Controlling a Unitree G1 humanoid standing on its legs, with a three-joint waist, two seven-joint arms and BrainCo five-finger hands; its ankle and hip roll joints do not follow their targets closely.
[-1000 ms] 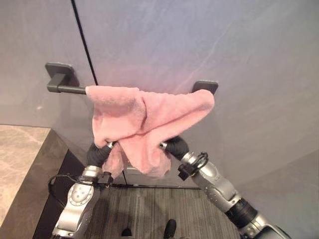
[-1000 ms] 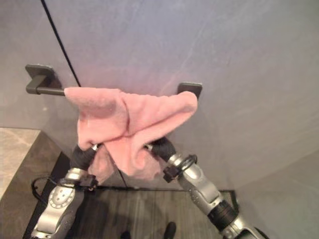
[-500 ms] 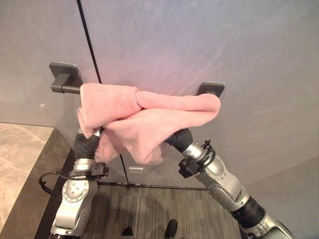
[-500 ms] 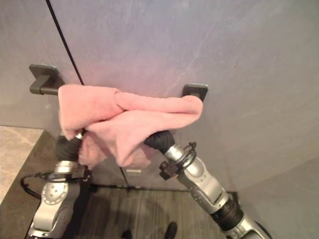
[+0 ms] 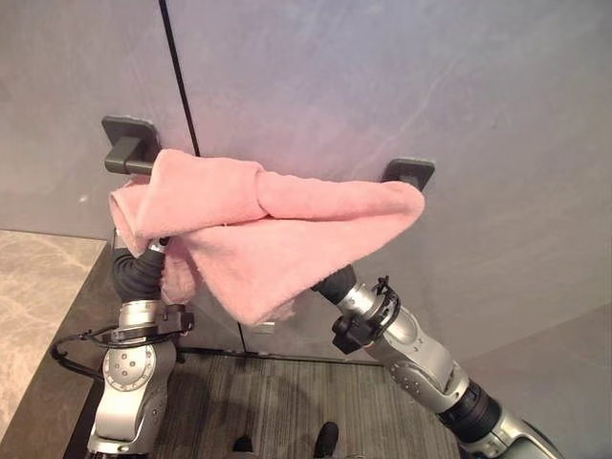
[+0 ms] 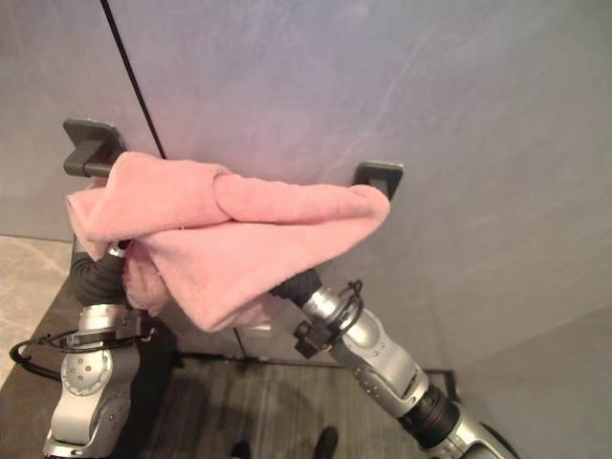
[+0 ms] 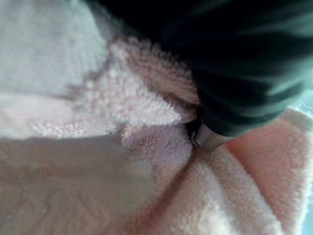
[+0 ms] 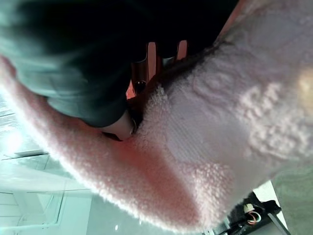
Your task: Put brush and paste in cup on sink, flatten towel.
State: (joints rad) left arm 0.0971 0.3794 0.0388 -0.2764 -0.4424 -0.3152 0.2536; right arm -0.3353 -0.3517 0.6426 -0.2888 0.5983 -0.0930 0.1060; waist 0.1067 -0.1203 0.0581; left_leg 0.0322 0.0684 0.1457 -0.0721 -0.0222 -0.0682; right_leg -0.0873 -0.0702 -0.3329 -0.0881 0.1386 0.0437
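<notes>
A pink towel [image 5: 277, 229] hangs bunched over a dark wall bar between its left bracket [image 5: 129, 148] and right bracket [image 5: 409, 172]. Its left end is drawn out to just below the left bracket, and a pointed flap droops in the middle. My left hand [image 5: 139, 273] reaches up under that left end, its dark cover [image 7: 244, 73] sunk into the pink pile [image 7: 146, 186]. Under the drooping flap is my right hand [image 5: 335, 284], whose cover [image 8: 73, 58] is wrapped by towel [image 8: 220, 122]. No brush, paste or cup is in sight.
A beige stone counter [image 5: 38, 316] with a dark side stands at the left. The grey wall carries a black vertical seam [image 5: 182, 86]. A striped grey floor [image 5: 287, 411] lies below, with a small white plate [image 5: 258, 328] at the wall's foot.
My left hand has moved left and carried the towel's left end outward, so the towel spans wider. The right hand has risen under the flap.
</notes>
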